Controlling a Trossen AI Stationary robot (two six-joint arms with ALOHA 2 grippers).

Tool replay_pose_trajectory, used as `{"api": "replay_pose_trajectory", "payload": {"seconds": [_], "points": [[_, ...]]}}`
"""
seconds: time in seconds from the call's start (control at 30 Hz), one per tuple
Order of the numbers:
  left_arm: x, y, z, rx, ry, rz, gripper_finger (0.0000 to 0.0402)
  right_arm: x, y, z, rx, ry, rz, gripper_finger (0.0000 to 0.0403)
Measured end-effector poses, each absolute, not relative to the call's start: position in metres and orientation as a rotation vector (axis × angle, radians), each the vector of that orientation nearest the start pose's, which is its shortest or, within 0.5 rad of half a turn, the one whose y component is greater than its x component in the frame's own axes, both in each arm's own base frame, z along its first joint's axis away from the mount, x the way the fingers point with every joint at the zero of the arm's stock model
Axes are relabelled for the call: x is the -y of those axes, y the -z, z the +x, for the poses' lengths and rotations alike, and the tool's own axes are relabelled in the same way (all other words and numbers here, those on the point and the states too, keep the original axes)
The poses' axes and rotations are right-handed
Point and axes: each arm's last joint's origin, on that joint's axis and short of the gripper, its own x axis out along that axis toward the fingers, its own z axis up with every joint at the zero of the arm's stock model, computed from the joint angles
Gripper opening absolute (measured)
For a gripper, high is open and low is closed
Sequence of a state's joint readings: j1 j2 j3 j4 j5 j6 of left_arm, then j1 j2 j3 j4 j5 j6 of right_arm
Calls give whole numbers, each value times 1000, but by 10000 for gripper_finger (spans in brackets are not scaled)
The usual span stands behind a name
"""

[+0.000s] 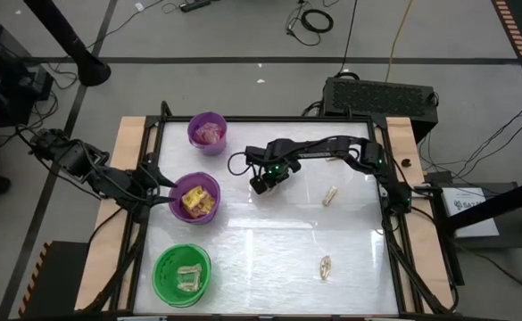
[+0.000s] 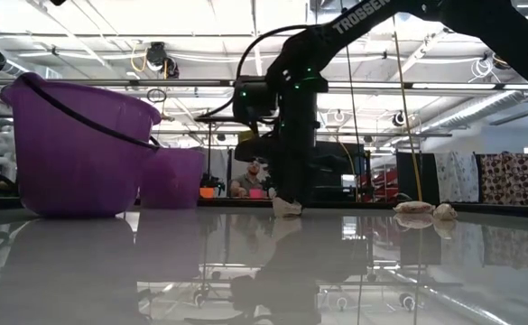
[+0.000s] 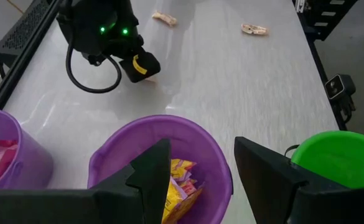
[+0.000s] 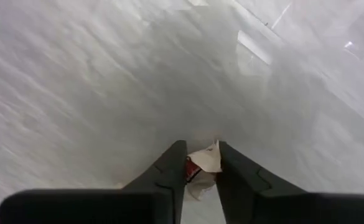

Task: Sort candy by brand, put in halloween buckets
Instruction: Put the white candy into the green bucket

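White bench (image 1: 269, 259) is nearly cleared: the buckets (image 1: 195, 198) at frame left hold sorted candy. Right gripper (image 4: 200, 167) at centre grasps a pale piece (image 4: 205, 160); three tan pieces (image 1: 330, 195) remain right. Left gripper (image 3: 197, 180) hangs released.

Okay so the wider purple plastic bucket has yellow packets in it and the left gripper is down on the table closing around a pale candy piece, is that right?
Not quite: it is the right gripper closing around the pale candy piece, as the right wrist view shows. The left gripper hangs open over the wider purple plastic bucket, which does hold yellow packets.
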State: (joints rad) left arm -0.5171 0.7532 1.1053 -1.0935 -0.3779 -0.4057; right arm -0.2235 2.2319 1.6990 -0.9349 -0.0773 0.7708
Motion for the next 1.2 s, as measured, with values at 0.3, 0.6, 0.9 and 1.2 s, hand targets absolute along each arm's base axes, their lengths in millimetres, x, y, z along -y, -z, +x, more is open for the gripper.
{"api": "replay_pose_trajectory", "payload": {"seconds": [0.3,0.6,0.9,1.2], "points": [[44,-361,98,-676,-4,-71,185,80,-179,447,-1245,590,810,66],[44,-361,98,-677,-1,-72,185,42,-254,475,-1053,422,756,66],[44,-361,98,-677,23,-3,185,-39,-317,498,-720,90,637,66],[44,-361,98,-676,61,106,185,-124,-330,523,-284,-246,483,66]]}}
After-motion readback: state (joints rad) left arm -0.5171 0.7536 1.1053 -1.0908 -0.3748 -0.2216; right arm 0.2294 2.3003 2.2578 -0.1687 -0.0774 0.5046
